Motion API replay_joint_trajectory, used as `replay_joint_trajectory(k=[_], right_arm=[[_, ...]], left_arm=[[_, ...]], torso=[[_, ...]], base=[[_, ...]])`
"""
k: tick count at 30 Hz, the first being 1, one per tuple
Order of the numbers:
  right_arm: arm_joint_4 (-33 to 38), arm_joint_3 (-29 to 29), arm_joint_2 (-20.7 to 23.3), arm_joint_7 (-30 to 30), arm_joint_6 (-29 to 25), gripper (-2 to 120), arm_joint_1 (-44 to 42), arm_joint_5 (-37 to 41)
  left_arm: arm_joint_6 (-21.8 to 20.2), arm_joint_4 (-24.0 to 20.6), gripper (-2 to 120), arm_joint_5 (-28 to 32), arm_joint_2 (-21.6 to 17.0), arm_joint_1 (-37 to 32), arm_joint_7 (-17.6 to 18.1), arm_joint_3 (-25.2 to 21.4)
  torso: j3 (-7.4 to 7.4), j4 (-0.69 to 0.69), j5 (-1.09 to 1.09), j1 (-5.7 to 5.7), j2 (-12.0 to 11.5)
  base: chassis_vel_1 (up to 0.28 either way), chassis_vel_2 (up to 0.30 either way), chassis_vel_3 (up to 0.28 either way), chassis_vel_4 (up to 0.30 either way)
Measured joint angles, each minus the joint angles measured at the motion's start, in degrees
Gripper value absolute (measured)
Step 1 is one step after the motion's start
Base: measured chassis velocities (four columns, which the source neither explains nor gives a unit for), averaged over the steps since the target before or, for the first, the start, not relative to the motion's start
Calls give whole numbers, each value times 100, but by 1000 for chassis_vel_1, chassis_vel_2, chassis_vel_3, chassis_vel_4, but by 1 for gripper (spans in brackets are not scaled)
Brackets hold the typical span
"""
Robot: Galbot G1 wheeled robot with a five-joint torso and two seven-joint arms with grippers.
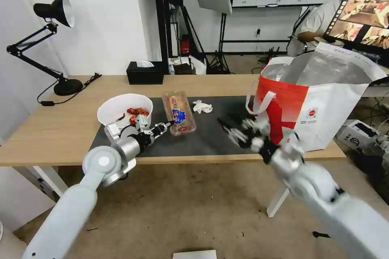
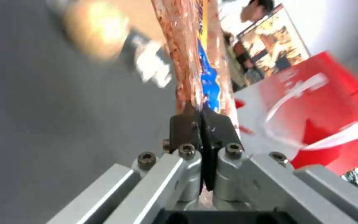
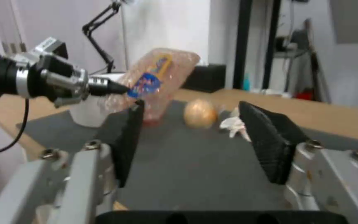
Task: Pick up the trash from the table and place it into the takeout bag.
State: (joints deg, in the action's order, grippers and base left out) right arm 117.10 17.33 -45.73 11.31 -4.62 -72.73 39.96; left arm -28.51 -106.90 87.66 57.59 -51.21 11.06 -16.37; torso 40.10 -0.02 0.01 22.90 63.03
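- The left claw is pinching the near edge of the clear hinged tray, its black tips pressed together on the thin plastic lip. In the right wrist view the tray is tilted up off the dark mat, which covers the middle of the surface.
- The tray looks light and thin-walled, so it should flex. A rim pinch like this one seems the sensible hold, though greasy plastic may slip and the leftovers could shift if it swings.
- The right claw is moving fast, well above the mat, just in front of the takeout bag, its jaws spread and holding nothing.
- The bag stands open at the right end of the surface, foil lining showing, soft-sided and likely to give if bumped.
- One white bowl with red scraps sits at the mat's left end, beside the left arm. It looks stiff, and its rim is the place to grip, kept level.
- One crumpled tissue lies beyond the tray: nearly weightless and soft, easy to pinch anywhere.
- One beige rounded lump rests on the mat near the tissue; it is probably the small knotted bag, but it is too smeared to be sure.
- Count: one tray, one bowl, one tissue, one lump, one bag.
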Motion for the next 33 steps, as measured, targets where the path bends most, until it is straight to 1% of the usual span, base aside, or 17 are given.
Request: replay_joint_trajectory(k=[3, 7, 8, 10, 11, 13, 17, 19, 21, 23, 24, 27, 29, 30, 31, 32, 33], right_arm=[[214, 476, -179, -35, -311, 81, -694, -309], [259, 676, -286, -42, -418, 88, -992, -450], [265, 836, -399, -44, -528, 96, -1261, -583], [243, 1156, -676, -41, -748, 100, -1807, -825], [243, 1156, -676, -41, -748, 100, -1807, -825], [116, 1440, -990, 48, -1024, 100, -2291, -1140], [5, 1563, -1218, 126, -1230, 100, -2542, -1350], [-89, 1611, -1496, 112, -1410, 100, -2761, -1550], [-103, 1609, -1565, 79, -1460, 100, -2834, -1616], [-139, 1599, -1749, 14, -1599, 100, -3021, -1847], [-139, 1599, -1749, 14, -1599, 100, -3021, -1847], [-170, 1599, -1844, -31, -1620, 100, -3104, -1997], [-174, 1601, -1847, -35, -1620, 100, -3114, -2015], [-183, 1607, -1847, -38, -1619, 100, -3121, -2028], [-217, 1631, -1838, -42, -1619, 100, -3127, -2053], [-217, 1631, -1838, -42, -1619, 100, -3127, -2053], [-241, 1643, -1824, -48, -1614, 100, -3126, -2063]], left_arm=[[23, -45, 0, -24, -24, 124, -54, -28], [59, -45, 0, -59, -31, 208, -121, -16], [102, -27, 0, -109, -43, 321, -212, 14], [249, 50, 0, -212, -66, 611, -364, 103], [249, 50, 0, -212, -66, 611, -364, 103], [416, 139, 0, -356, -42, 971, -414, 253], [561, 242, 0, -489, 16, 1261, -436, 450], [843, 425, 0, -722, 131, 1677, -439, 757], [901, 482, 0, -774, 171, 1778, -439, 853], [1045, 705, 0, -932, 388, 2188, -441, 1144], [1045, 705, 0, -932, 388, 2188, -441, 1144], [1231, 980, 0, -1083, 696, 2705, -407, 1540], [1263, 1038, 0, -1099, 782, 2822, -389, 1621], [1283, 1098, 0, -1114, 870, 2932, -367, 1695], [1314, 1233, 0, -1147, 1084, 3168, -314, 1876], [1314, 1233, 0, -1147, 1084, 3168, -314, 1876], [1350, 1313, 0, -1173, 1220, 3314, -284, 1997]], torso=[[1, 4, -2, 0, 0], [0, 4, -3, 0, 0], [0, 3, -1, 0, 0], [0, 2, -1, 1, 0], [0, 2, -1, 1, 0], [0, 2, -1, 1, -1], [1, 3, -2, 1, -1], [1, 3, 1, 1, -1], [1, 2, 2, 1, -1], [1, 2, 0, 1, -1], [1, 2, 0, 1, -1], [1, 2, 0, 2, -1], [1, 2, 0, 2, -1], [1, 2, 1, 2, -1], [1, 2, 0, 2, -1], [1, 2, 0, 2, -1], [1, 2, 1, 2, -1]], base=[[0, 0, 0, 0], [0, 0, 0, 0], [0, 0, 0, 0], [0, 0, 0, 0], [0, 0, 0, 0], [0, 0, 0, 0], [0, 0, 0, 0], [0, 0, 0, 0], [0, 0, 0, 0], [0, 0, 0, 0], [0, 0, 0, 0], [0, 0, 0, 0], [0, 0, 0, 0], [0, 0, 0, 0], [0, 0, 0, 0], [0, 0, 0, 0], [0, 0, 0, 0]])
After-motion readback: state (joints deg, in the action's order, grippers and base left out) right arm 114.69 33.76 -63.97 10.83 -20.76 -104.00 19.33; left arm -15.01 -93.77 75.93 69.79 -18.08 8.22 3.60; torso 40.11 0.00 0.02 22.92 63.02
